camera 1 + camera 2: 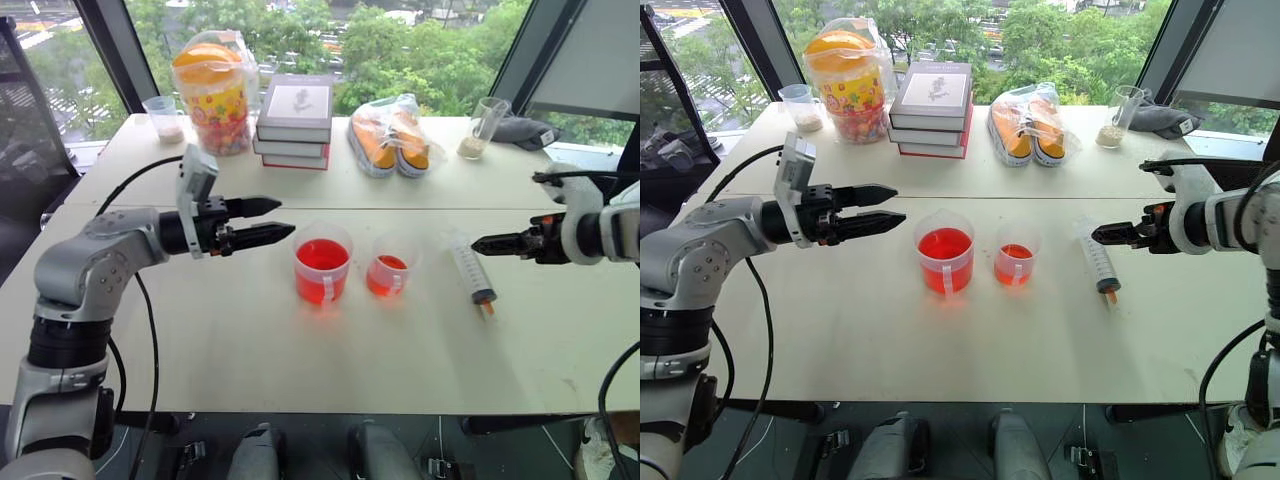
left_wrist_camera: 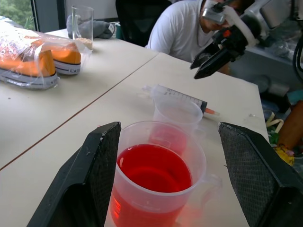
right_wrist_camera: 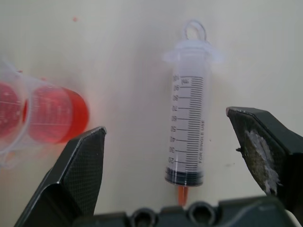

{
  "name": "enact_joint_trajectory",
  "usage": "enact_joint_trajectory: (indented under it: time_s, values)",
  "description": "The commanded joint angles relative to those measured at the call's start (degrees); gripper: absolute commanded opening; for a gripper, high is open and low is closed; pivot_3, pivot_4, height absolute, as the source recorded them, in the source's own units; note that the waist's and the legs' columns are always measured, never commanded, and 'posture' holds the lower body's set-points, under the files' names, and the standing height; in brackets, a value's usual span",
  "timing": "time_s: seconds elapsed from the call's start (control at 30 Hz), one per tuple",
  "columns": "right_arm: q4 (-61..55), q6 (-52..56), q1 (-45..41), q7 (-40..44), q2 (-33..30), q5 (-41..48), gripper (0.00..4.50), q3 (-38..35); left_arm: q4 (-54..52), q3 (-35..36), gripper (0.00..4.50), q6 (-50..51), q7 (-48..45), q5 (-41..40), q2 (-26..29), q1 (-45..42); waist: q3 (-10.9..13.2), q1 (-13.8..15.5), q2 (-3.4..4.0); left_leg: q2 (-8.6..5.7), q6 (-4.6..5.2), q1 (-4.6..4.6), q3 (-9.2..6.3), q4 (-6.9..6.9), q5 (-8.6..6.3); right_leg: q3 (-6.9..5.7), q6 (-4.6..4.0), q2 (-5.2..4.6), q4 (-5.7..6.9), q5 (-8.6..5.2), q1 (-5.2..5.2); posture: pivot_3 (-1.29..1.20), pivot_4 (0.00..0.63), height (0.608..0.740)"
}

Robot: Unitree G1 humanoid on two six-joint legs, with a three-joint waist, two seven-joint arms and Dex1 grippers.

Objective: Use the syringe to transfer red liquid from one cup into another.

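Observation:
The larger cup (image 1: pixel 322 265) holds red liquid (image 1: pixel 322 254) and stands mid-table. Just right of it is the smaller cup (image 1: pixel 388 270), with less red in it. The syringe (image 1: pixel 471 270) lies flat on the table further right, its orange tip toward the front edge. My left gripper (image 1: pixel 275 220) is level and open, its tips just left of the larger cup (image 2: pixel 156 175) and not touching it. My right gripper (image 3: pixel 165 120) hangs open above the syringe (image 3: pixel 189 127), tilted down, with the barrel seen between its fingers and nothing held.
Along the back of the table stand a candy jar (image 1: pixel 212 95), a stack of books (image 1: pixel 296 120), bagged orange shoes (image 1: pixel 390 135) and two clear cups of brown grains (image 1: pixel 163 118) (image 1: pixel 483 128). A person in a white shirt (image 2: pixel 184 28) sits beyond the table's right side.

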Motion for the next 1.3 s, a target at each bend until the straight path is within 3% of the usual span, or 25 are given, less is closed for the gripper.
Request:
enact_joint_trajectory:
  time_s: [0.03, 0.13, 0.3, 0.57, 0.63, 0.77, 0.83, 1.0, 1.1, 1.2, 1.3]
  values:
    - [11.1, -6.4, -6.67, 5.15, 1.79, -6.09, 4.45, 8.35, -1.5, 0.18, 3.37, -1.23, -0.16, 0.04, -0.75, -0.64, 0.0, -0.07, 0.0, 0.0, 0.0, -0.03, 0.0, 0.0, 0.0, 0.0, 0.01, 0.0, 0.01, 0.01, -0.03, 0.0, 0.15, 0.74]
    - [22.29, -13.61, -11.45, 10.15, 5.02, -12.47, 4.45, 15.68, -1.79, -0.26, 3.37, -1.68, 0.36, 0.75, -2.03, -0.36, 0.0, -0.02, 0.0, -0.01, 0.0, -0.04, 0.04, -0.01, 0.0, 0.01, 0.11, 0.01, 0.0, 0.06, -0.04, 0.0, 0.15, 0.74]
    - [35.3, -21.42, -16.36, 16.36, 10.55, -20.21, 4.45, 21.16, -3.65, 0.34, 3.37, -1.25, 1.44, 0.09, -2.59, 0.7, 0.01, 0.05, 0.01, 0.0, 0.0, -0.12, 0.04, -0.04, 0.0, 0.01, 0.17, 0.02, 0.04, 0.1, -0.13, 0.0, 0.15, 0.74]
    - [48.55, -30.01, -19.0, 21.81, 16.88, -30.07, 4.45, 23.32, -6.75, 1.36, 3.37, -0.44, 3.91, -1.09, -2.68, 2.79, 0.01, 0.02, 0.01, 0.0, 0.0, -0.1, 0.06, -0.02, 0.0, 0.0, 0.18, 0.0, 0.07, 0.1, -0.11, 0.0, 0.15, 0.74]
    - [50.17, -30.86, -19.36, 23.03, 17.58, -31.79, 3.66, 23.16, -7.3, 1.41, 3.37, -0.32, 4.68, -1.41, -2.86, 2.96, 0.01, 0.0, 0.02, 0.0, 0.0, -0.09, 0.05, -0.01, 0.0, 0.0, 0.18, 0.0, 0.1, 0.11, -0.1, 0.0, 0.15, 0.74]
    - [52.19, -32.24, -19.7, 24.73, 18.47, -34.59, 1.64, 22.35, -7.77, 1.61, 3.37, -0.49, 5.46, -1.74, -2.95, 3.43, 0.01, -0.11, 0.02, 0.0, 0.0, -0.04, 0.04, -0.01, 0.0, -0.01, 0.18, 0.02, 0.13, 0.11, -0.08, 0.0, 0.15, 0.74]
    - [52.37, -32.42, -19.78, 25.28, 18.67, -35.75, 1.38, 22.11, -7.47, 1.65, 3.37, -0.77, 5.35, -1.58, -2.96, 3.57, 0.01, -0.11, 0.02, 0.0, 0.0, -0.01, 0.04, -0.01, 0.0, -0.01, 0.18, 0.02, 0.13, 0.11, -0.04, 0.0, 0.15, 0.74]
    - [47.46, -31.41, -21.11, 22.35, 16.79, -37.08, 1.38, 18.75, -5.19, 0.91, 3.37, -1.84, 4.27, -0.67, -3.21, 2.1, 0.02, -0.04, 0.03, 0.0, -0.01, 0.0, 0.05, 0.01, 0.0, -0.01, 0.17, 0.01, 0.13, 0.11, -0.02, 0.0, 0.15, 0.74]
    - [35.81, -33.48, -20.02, 16.74, 13.28, -37.53, 1.38, 13.84, -3.23, 0.09, 3.37, -2.53, 3.09, -0.05, -3.4, 0.44, 0.07, 0.17, 0.12, -0.01, -0.01, -0.07, 0.06, 0.01, 0.0, 0.0, 0.17, 0.0, 0.15, 0.11, -0.11, 0.0, 0.15, 0.74]
    - [18.11, -33.18, -16.02, 13.43, 12.18, -33.31, 1.38, 4.58, -1.71, -0.84, 3.37, -3.27, 1.75, 0.68, -3.62, -0.72, 0.07, 0.28, 0.13, -0.01, -0.01, -0.13, 0.07, -0.06, 0.0, 0.0, 0.18, -0.01, 0.15, 0.11, -0.2, 0.0, 0.15, 0.74]
    - [1.45, -36.91, -11.45, 7.33, 19.37, -25.54, 1.38, -9.02, -0.1, -1.29, 3.37, -4.15, 0.69, 1.64, -3.79, -1.84, 0.06, -0.2, 0.11, 0.04, -0.01, -0.09, 0.03, -0.12, 0.0, -0.02, 0.17, 0.09, 0.1, 0.1, -0.18, 0.0, 0.15, 0.74]
